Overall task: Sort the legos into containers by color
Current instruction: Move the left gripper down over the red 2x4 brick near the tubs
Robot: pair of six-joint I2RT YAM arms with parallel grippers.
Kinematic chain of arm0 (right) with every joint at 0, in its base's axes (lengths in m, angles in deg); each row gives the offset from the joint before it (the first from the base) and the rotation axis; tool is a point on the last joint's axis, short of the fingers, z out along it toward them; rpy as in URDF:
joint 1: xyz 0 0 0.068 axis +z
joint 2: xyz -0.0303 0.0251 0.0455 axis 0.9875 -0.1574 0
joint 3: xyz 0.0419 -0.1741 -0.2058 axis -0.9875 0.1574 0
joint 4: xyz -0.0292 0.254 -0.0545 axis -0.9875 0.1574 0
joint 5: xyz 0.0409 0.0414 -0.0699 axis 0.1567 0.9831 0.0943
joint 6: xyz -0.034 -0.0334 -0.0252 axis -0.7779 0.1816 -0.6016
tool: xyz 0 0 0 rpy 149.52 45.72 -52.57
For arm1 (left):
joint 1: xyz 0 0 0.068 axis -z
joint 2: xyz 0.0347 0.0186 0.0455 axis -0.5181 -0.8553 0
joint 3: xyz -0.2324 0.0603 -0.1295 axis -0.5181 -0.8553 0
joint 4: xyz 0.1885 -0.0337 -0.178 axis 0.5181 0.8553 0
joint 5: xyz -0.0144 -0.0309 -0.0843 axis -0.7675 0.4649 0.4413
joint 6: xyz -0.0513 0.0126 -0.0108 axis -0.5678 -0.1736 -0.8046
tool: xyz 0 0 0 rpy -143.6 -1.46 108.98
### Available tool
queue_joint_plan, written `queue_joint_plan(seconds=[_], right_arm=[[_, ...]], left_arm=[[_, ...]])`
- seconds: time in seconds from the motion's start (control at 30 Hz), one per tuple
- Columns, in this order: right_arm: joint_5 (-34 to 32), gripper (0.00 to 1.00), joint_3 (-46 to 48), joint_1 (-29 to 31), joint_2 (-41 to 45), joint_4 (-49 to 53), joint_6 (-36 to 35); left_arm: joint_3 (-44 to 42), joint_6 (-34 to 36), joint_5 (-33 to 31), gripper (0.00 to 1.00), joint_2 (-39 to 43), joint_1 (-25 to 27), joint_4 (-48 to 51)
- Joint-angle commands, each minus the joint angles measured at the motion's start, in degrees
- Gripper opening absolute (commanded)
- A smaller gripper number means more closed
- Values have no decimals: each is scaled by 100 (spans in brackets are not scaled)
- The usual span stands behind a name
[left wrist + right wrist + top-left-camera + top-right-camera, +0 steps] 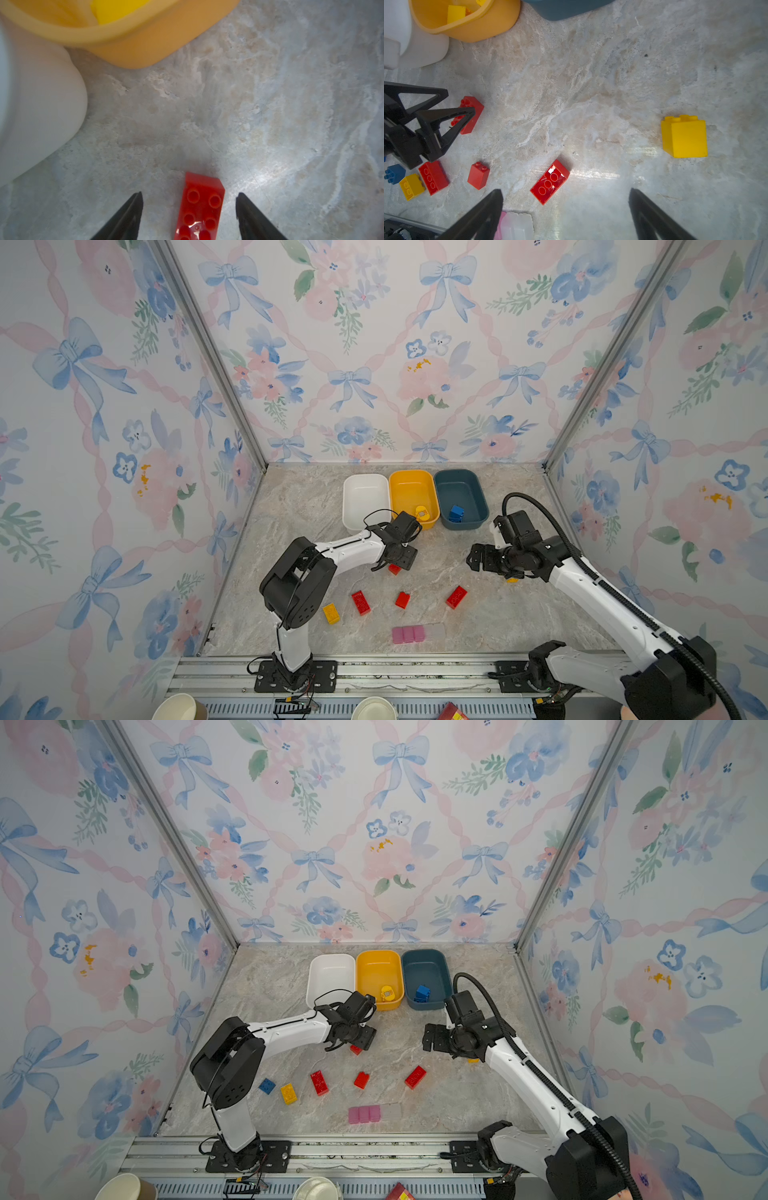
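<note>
Three containers stand in a row at the back: white (pixel 365 497), yellow-orange (pixel 411 489) holding a yellow face piece (pixel 421 513), and teal (pixel 457 489) holding blue legos (pixel 456 513). My left gripper (pixel 189 193) is open and low over the table, its jaws either side of a red lego (pixel 200 207) with a gap on each side. In a top view that lego (pixel 395 569) peeks out under it. My right gripper (pixel 565 190) is open and empty, with a yellow lego (pixel 684 137) nearby. Loose legos lie in front: red (pixel 360 602), red (pixel 402 600), red (pixel 456 597), yellow (pixel 331 612), blue (pixel 267 1086).
A pale pink block strip with a clear end (pixel 417 633) lies near the front edge. Metal rails (pixel 374 672) run along the front, with paper cups (pixel 178 707) (pixel 374 707) beyond. Patterned walls close in the back and both sides.
</note>
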Motion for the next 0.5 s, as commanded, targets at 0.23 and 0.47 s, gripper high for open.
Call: queue_joint_plan(seconds=[0.23, 0.47], right_arm=[[-82, 97, 23, 57, 25, 63, 59], [-100, 97, 27, 65, 43, 64, 67]], left_arm=[[-278, -29, 78, 66, -142, 83, 145], [-286, -80, 93, 54, -171, 111, 147]])
